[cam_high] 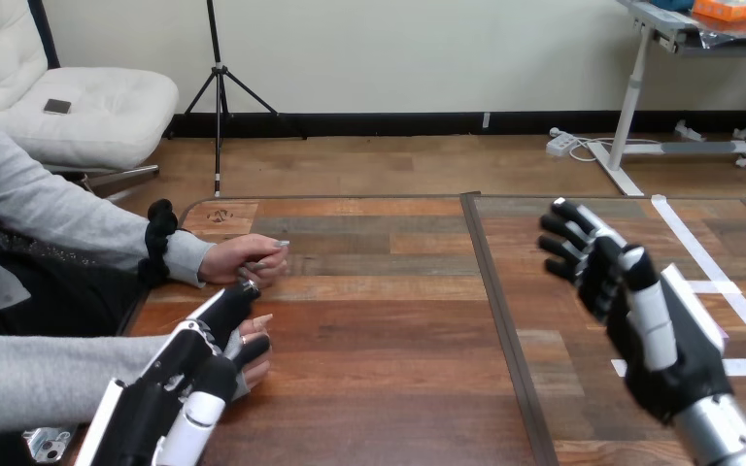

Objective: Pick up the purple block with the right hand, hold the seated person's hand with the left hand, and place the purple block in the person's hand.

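Left robot hand (209, 357) open beside the person's hand (255, 373), right robot hand (661, 340) raised, fingers relaxed

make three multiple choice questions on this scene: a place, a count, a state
1. Where is the right hand? A over the table's right half; B on a sleeve; C at the left edge.
2. How many of the person's hands show? A none; B one; C two.
3. The right hand is: A open, empty; B shut on a block; C pinching cloth.
1 A: raised at the right. 2 C: the person's far hand, and the person's near hand beside the left hand. 3 A: fingers relaxed, nothing held.
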